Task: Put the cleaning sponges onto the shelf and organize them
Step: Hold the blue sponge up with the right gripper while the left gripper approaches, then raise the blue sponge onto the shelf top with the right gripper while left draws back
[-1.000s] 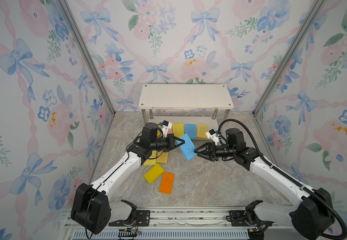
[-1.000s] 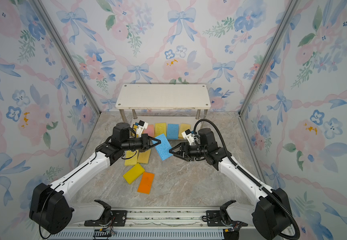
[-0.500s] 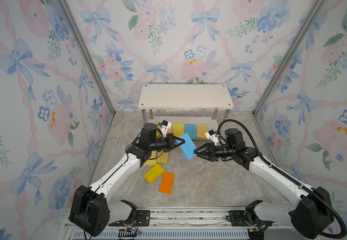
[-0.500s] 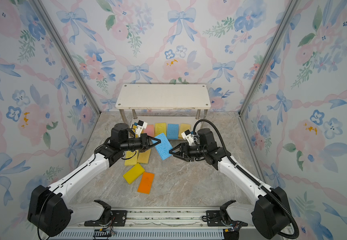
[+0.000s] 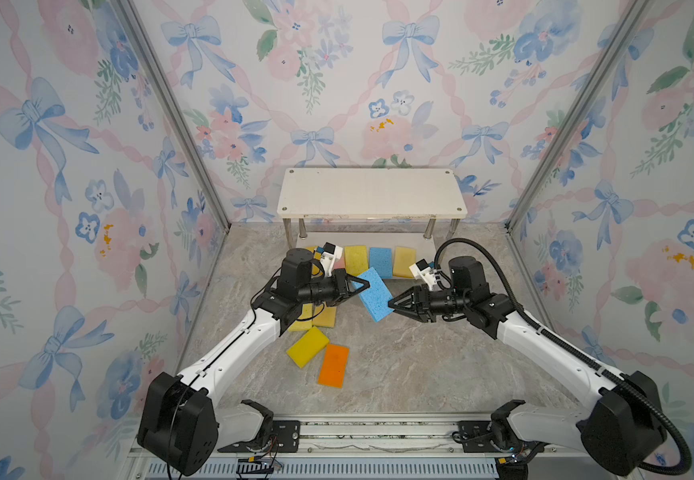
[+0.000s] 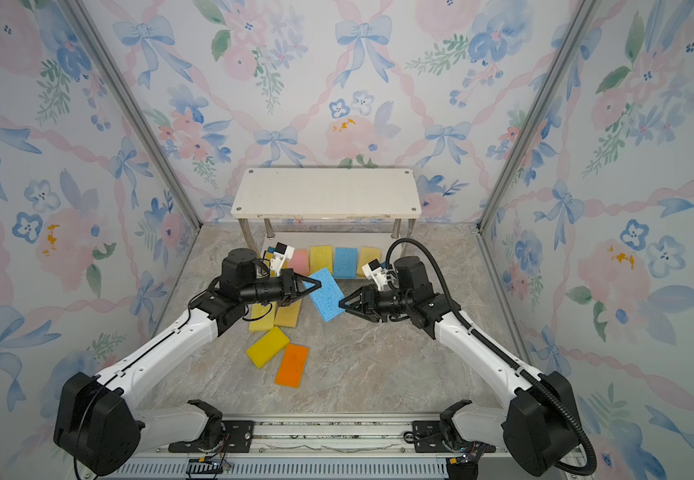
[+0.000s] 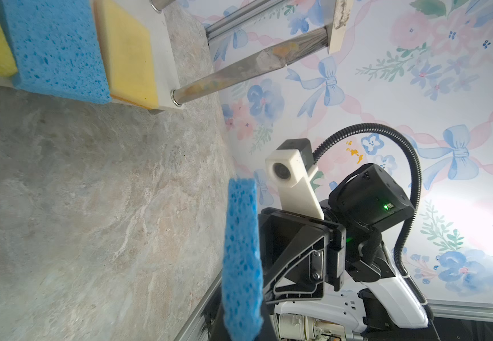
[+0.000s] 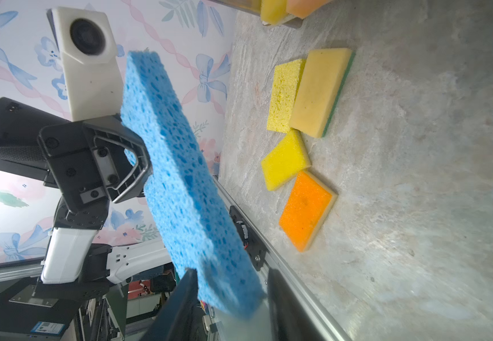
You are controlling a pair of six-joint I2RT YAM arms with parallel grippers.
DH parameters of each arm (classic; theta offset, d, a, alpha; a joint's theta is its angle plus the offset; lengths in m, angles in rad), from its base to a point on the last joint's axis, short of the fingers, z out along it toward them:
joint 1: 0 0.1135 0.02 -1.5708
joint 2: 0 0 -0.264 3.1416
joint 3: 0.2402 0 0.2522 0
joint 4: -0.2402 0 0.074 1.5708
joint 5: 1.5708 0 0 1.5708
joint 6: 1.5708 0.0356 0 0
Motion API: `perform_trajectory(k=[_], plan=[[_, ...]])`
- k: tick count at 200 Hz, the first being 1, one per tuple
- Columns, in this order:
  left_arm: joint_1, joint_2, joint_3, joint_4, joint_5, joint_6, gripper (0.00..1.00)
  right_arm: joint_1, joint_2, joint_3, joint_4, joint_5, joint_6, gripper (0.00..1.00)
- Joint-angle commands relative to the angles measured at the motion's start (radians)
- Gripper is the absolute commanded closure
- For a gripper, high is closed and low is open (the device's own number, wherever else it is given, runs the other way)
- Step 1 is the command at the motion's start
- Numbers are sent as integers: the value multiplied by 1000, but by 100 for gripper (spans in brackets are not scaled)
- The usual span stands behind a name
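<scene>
Right gripper [image 5: 391, 305] is closing, straddling blue sponge [image 5: 373, 294] left gripper [image 5: 361, 285] clamps; grip unclear.

Shelf [image 6: 324, 191], white, two-tier; lower board [image 7: 164, 53] row: pink sponge [image 6: 298, 261], yellow sponge [image 6: 321, 258], blue sponge [image 6: 345, 261], tan sponge [image 6: 369, 259]. Tilted, off the floor [image 6: 378, 365]: lifted blue sponge [image 6: 323, 294]. On floor: pale-yellow sponge [image 8: 285, 94], green-backed sponge [image 8: 319, 91], bright-yellow sponge [image 8: 285, 159], orange sponge [image 8: 307, 209]

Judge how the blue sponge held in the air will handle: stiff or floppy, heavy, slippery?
Probably light and fairly stiff: the blue sponge, pinched at one edge by the left end effector, juts out without visible sag. Its porous face suggests it compresses and grips rather than slips, so the right end effector straddling its free end likely needs little squeeze.
</scene>
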Motion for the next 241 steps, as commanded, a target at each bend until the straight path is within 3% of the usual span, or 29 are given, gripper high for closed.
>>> perform_trajectory(k=[1,29,48,65,97,133,154,200,241], plan=[[0,-19,-10,16,26,-16,100,14,-13,29,10,9,-5,64],[0,-19,-11,17,28,-20,100,19,-33,30,8,31,-3,75],[1,-19,-19,17,30,-26,89,27,-59,45,14,86,-1,80],[8,-32,-26,17,27,-32,68,37,-63,86,-8,112,-19,81],[64,-124,-70,16,-26,-55,52,57,-56,175,-77,168,-55,88],[172,-340,-216,-22,-162,-125,34,69,-16,282,-107,223,-64,92],[185,-484,-326,-48,-231,-165,31,81,36,397,-123,255,-70,92],[171,-664,-494,-107,-236,-247,26,159,246,694,-34,308,25,92],[170,-736,-512,-174,-242,-251,21,250,474,935,69,531,153,93]])
